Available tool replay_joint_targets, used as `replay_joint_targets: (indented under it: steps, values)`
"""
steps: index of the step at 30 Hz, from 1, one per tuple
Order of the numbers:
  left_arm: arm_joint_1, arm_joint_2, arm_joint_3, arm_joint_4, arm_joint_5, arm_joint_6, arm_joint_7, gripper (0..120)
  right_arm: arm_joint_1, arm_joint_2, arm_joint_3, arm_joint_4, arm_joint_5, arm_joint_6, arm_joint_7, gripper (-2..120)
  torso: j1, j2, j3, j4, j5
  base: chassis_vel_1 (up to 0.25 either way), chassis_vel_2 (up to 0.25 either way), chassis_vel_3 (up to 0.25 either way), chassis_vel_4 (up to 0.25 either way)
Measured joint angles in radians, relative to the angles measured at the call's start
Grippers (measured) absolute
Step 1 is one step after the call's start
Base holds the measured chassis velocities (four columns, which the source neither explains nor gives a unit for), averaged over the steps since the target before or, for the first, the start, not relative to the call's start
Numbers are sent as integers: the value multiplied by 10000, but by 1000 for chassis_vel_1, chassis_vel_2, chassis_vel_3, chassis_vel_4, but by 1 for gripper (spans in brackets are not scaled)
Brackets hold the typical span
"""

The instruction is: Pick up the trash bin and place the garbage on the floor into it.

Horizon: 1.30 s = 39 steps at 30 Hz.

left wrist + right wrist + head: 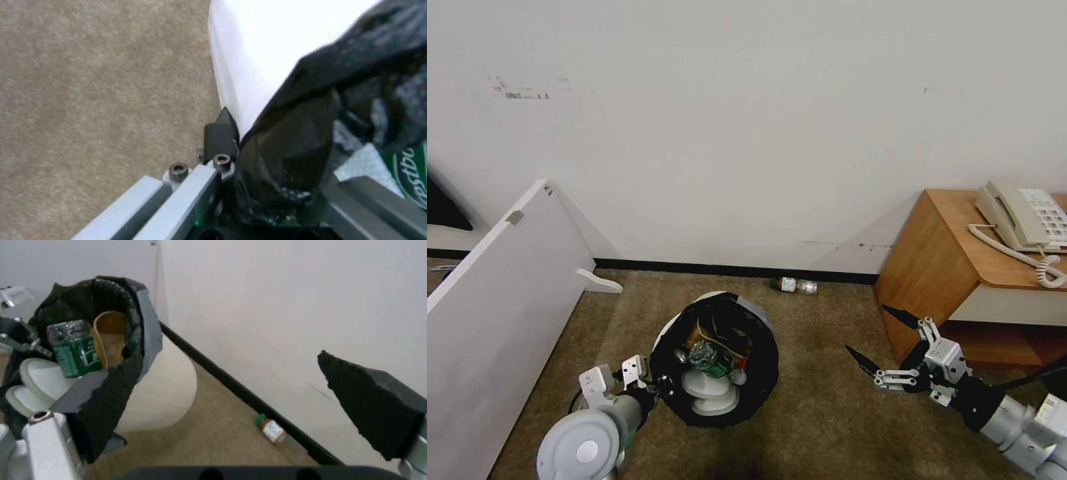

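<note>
The trash bin (pixel 759 319), white with a black bag over its rim, hangs tilted above the carpet floor (pixel 827 413). My left gripper (pixel 656 385) is shut on its near rim; one finger (pixel 219 131) presses the white outer wall (pixel 267 50), the other sits inside against the bag. Inside the bin lie white slippers (pixel 710 395), a green-labelled bottle (pixel 707 358) and a brown paper bag (pixel 715 333). One more piece of garbage, a green-capped bottle (pixel 794 285), lies on the floor against the baseboard (pixel 271 430). My right gripper (pixel 866 328) hangs open and holds nothing, right of the bin, its black pad (pixel 373 406) toward the wall.
A wooden nightstand (pixel 934 267) carrying a telephone (pixel 1027 217) stands at the right, close behind the right gripper. A white board (pixel 500 300) leans at the left. The wall (pixel 747 133) and its black baseboard close off the far side.
</note>
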Motion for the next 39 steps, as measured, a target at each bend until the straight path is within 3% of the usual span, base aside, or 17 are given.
replay_joint_targets:
  steps: [39]
  values:
    - [124, -52, 30, 75, 354, 0, 159, 0, -12, 65, 10, 27, 140, 50, -83, 100, 0, 0, 0, -1, 1, 26, 26, -25, -24]
